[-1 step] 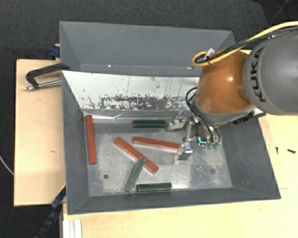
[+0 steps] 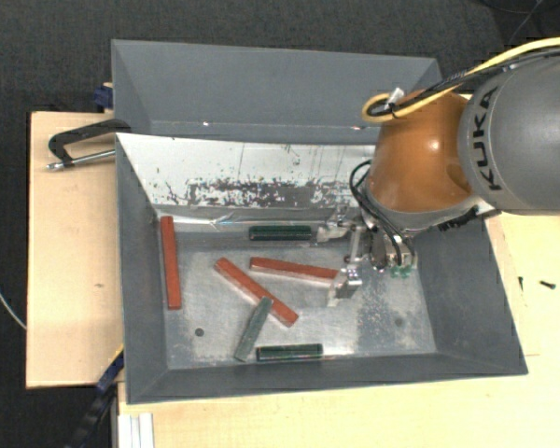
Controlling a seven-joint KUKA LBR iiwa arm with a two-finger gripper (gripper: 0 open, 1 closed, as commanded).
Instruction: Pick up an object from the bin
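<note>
The gripper sits low at the right end of a flat red-brown bar lying mid-floor in the grey metal bin; whether it is spread or pinching that bar cannot be told. 2 more red-brown bars and 3 dark green bars lie leftward on the speckled floor. The robot's orange wrist cover hides the back right corner.

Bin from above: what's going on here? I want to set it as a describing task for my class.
A robot arm reaches in from the right, its gripper low at the right end of a red stick near the grey bin's middle. Whether it grips that stick is unclear. Other red sticks and dark green sticks lie loose around it.
</note>
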